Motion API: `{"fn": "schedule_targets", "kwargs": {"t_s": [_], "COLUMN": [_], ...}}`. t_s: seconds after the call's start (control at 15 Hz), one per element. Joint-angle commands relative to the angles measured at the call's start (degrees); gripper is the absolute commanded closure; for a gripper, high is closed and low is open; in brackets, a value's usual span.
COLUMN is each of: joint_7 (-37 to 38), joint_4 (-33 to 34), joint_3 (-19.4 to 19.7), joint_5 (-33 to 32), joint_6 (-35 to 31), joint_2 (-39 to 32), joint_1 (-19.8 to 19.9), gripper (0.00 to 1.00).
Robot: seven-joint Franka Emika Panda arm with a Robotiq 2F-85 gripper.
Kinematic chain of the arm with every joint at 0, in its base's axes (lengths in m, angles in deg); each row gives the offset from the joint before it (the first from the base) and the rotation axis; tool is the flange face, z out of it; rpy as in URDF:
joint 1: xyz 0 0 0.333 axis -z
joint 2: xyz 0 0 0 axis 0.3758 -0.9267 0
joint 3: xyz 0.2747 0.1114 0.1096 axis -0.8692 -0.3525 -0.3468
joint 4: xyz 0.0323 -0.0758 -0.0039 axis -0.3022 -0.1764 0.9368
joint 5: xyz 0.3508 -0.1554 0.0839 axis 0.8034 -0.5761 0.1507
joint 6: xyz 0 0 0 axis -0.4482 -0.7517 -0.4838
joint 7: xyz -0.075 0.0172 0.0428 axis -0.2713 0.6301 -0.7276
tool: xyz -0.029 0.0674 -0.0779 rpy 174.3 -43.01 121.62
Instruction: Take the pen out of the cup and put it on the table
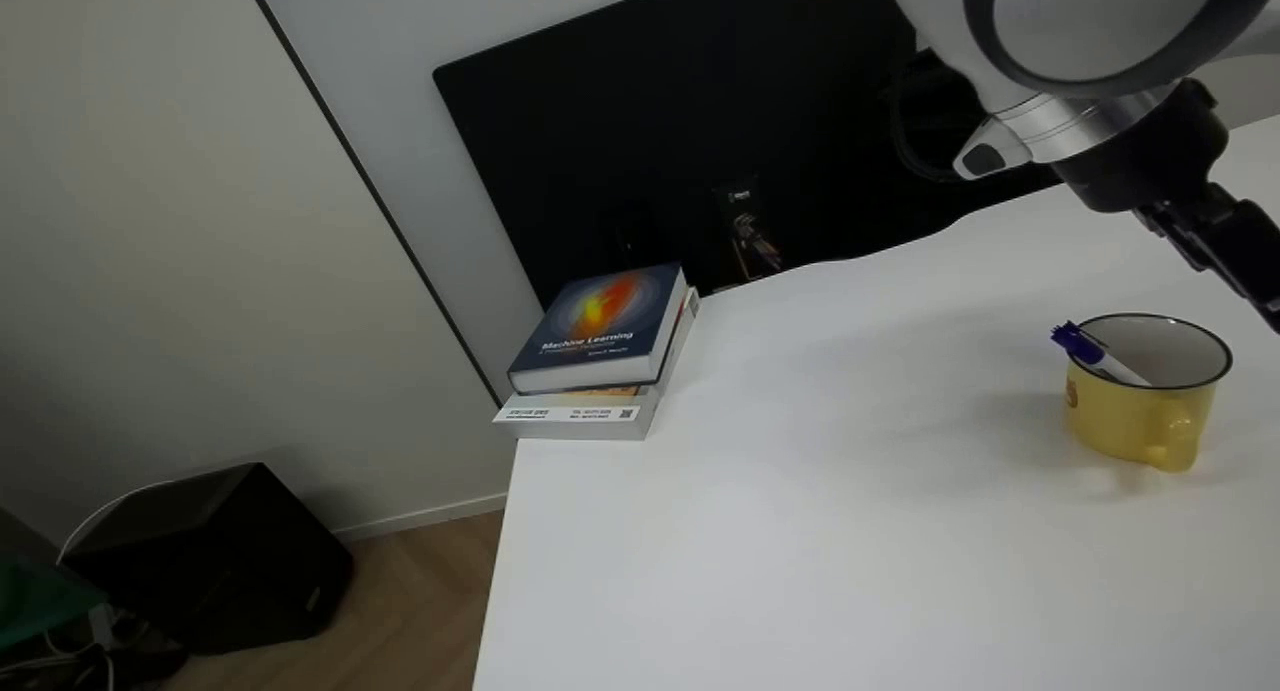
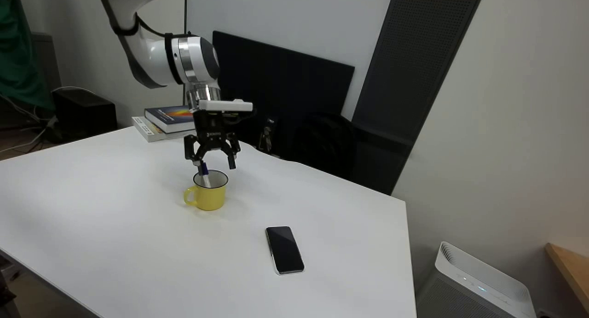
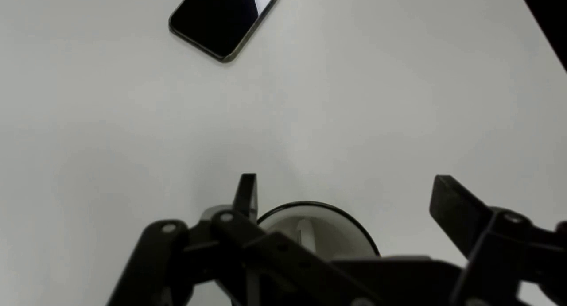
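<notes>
The yellow cup [image 1: 1135, 421] stands upright on the white table [image 1: 760, 551] and shows in both exterior views [image 2: 211, 199]. The pen [image 1: 1098, 355] leans in the cup, its blue end sticking up past the rim and its pale body inside. It also shows in an exterior view [image 2: 205, 176]. In the wrist view the pen's pale body [image 3: 306, 235] shows inside the cup [image 3: 343, 235]; its blue end is hidden behind the gripper. My gripper [image 2: 216, 164] is open just above the cup, one finger near the pen's blue end. The fingers are wide apart and empty in the wrist view [image 3: 345, 182].
A black phone [image 2: 284, 250] lies on the table and also shows in the wrist view [image 3: 217, 22]. Two stacked books [image 1: 600, 341] lie at a table corner. A black panel [image 1: 680, 131] stands behind the table's back edge.
</notes>
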Motion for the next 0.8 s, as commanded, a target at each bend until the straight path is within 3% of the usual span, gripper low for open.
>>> {"fn": "schedule_targets", "kwargs": {"t_s": [0.0,0.73], "joint_7": [-0.5,0.8], "joint_4": [7.1,18.0], "joint_3": [0.7,0.4], "joint_5": [-2.6,-3.7], "joint_6": [3.1,4.7], "joint_2": [-4.6,-12.3], "joint_1": [-1.8,-5.6], "gripper": [0.0,0.0]}}
